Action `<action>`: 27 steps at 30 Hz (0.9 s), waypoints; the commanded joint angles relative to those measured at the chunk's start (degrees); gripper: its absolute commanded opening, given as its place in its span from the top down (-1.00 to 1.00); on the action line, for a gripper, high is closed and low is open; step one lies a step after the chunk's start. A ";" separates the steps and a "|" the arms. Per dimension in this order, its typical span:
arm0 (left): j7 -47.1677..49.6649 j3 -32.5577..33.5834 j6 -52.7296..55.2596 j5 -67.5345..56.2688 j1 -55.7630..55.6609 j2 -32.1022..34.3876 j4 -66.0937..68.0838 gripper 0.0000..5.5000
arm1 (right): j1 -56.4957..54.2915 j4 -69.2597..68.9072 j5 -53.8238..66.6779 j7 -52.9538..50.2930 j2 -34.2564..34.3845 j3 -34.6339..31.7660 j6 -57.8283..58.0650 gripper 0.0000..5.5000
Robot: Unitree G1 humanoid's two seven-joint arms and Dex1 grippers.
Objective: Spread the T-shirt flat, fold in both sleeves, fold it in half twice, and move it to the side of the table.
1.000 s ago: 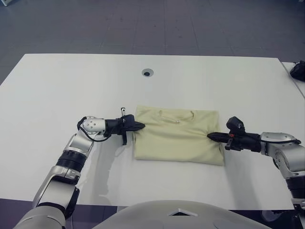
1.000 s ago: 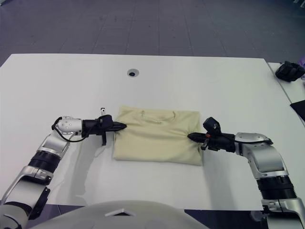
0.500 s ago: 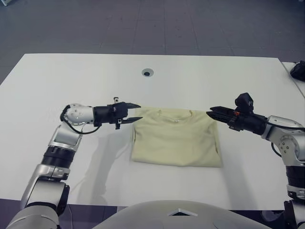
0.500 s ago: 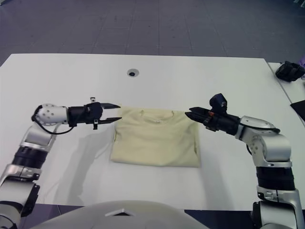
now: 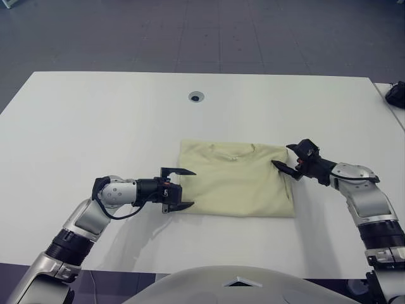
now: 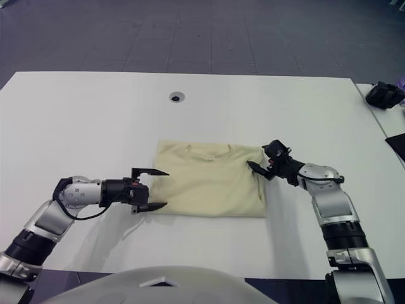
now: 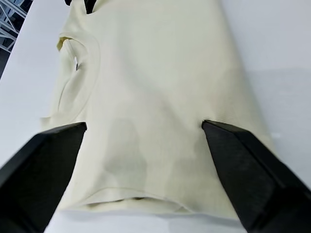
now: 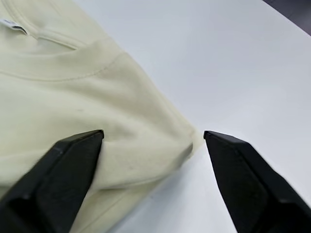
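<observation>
The pale yellow T-shirt [image 5: 234, 179] lies folded into a flat rectangle at the middle of the white table [image 5: 95, 126], collar toward the far edge. My left gripper [image 5: 188, 188] is open, low over the table, its fingers straddling the shirt's near left corner [image 7: 144, 124]. My right gripper [image 5: 283, 157] is open at the far right corner of the shirt, one finger over the cloth and one over bare table [image 8: 153, 133]. Neither gripper holds the cloth. The left wrist view looks along the T-shirt [image 7: 155, 73] to the collar; the right wrist view shows the T-shirt [image 8: 73, 97] at that corner.
A round cable hole [image 5: 196, 97] sits in the table beyond the shirt. A black object [image 5: 397, 94] lies on the neighbouring surface at the far right. Bare tabletop surrounds the shirt on all sides.
One second ago both grippers pinched the shirt's side edges; they then opened and lifted. Now the left has moved to the near left corner and the right to the far right corner.
</observation>
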 commanded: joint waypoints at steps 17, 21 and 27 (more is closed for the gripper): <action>2.85 6.39 -8.36 -1.03 -7.67 7.13 9.65 -0.96 | -2.75 -5.48 -7.40 2.30 -2.52 1.99 -10.12 -0.96; 3.22 9.20 -6.78 -0.76 -3.93 9.69 6.08 -0.96 | -3.54 -3.83 -10.71 2.85 -3.61 3.81 -13.03 -0.96; 5.44 9.21 -8.68 7.43 -2.49 12.30 7.10 -0.96 | -5.75 2.62 -16.98 4.83 -4.89 8.37 -16.87 -0.96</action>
